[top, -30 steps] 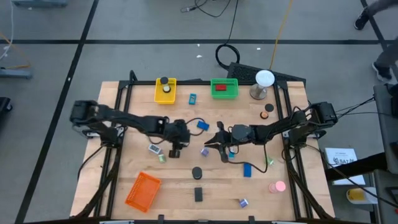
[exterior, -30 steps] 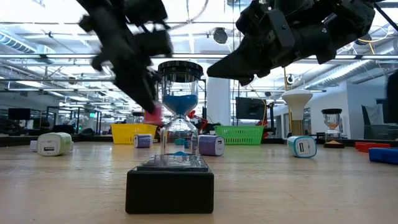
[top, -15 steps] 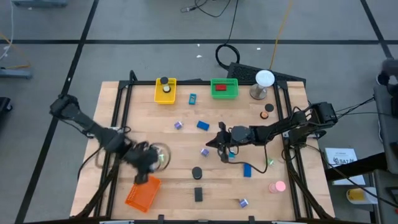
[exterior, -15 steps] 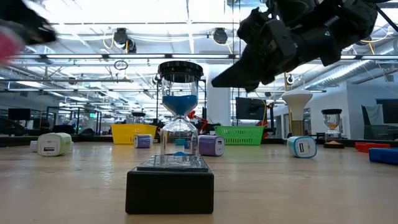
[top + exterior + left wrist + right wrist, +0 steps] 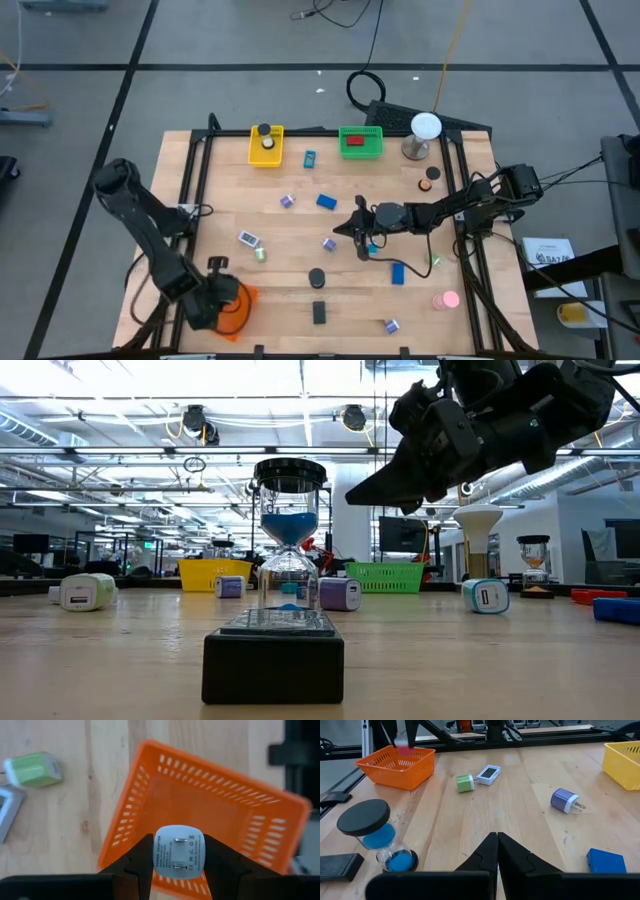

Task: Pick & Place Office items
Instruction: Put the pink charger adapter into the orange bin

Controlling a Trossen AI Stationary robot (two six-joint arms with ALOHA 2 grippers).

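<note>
Wooden planks of the table (image 5: 300,250) fill the high view, with three baskets on it: a yellow basket (image 5: 266,146) holding a dark disc, a green basket (image 5: 361,142) holding a red piece, and an orange basket (image 5: 232,305) at the near left corner, over which the left gripper (image 5: 215,300) hangs. Still loose on the boards are a blue block (image 5: 326,201), a purple plug (image 5: 287,201), a cyan piece (image 5: 309,158), a white piece (image 5: 248,239) touching a green plug (image 5: 261,254), a black block (image 5: 319,313), a pink round piece (image 5: 447,298) and more, so most of the sorting looks undone. The right gripper (image 5: 352,228) waits above mid-table near the blue pieces. From the low view, an hourglass (image 5: 288,535) with blue sand stands close to the camera, with small plugs scattered on the boards behind it. The left wrist view shows the left gripper's fingers (image 5: 137,862) clamped on a white charger plug (image 5: 179,853), prongs facing the camera, directly above the orange basket's floor; I judge a release would drop it inside. In the right wrist view the right gripper's fingertips (image 5: 488,849) are pressed together and empty, pointing across the table toward the green plug and white piece; the hourglass stands beside it.
</note>
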